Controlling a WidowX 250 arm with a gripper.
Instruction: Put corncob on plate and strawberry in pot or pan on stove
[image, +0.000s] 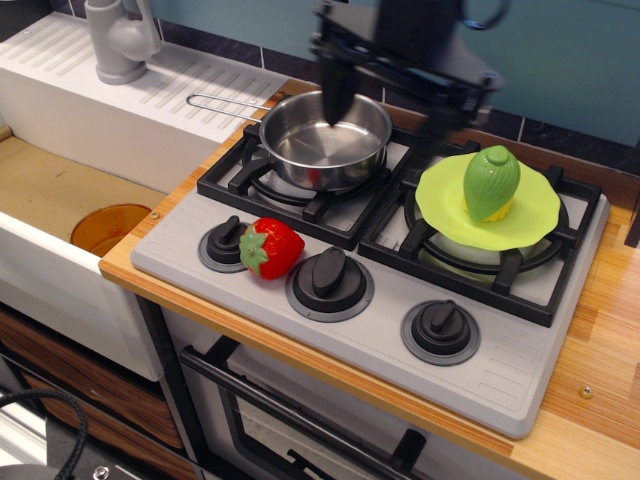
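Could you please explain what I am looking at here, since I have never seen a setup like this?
This is a single camera view, looking down from the front at a toy kitchen. The dark, blurred shape at the top is the robot arm's gripper; its two fingers stand apart and hold nothing. Below it is a grey stove with black grates and three knobs. A steel pot sits empty on the left burner. On the right burner lies a lime-green plate with the corncob on it. A red strawberry lies at the stove's front, between two knobs. To the left are a sink and a grey tap.
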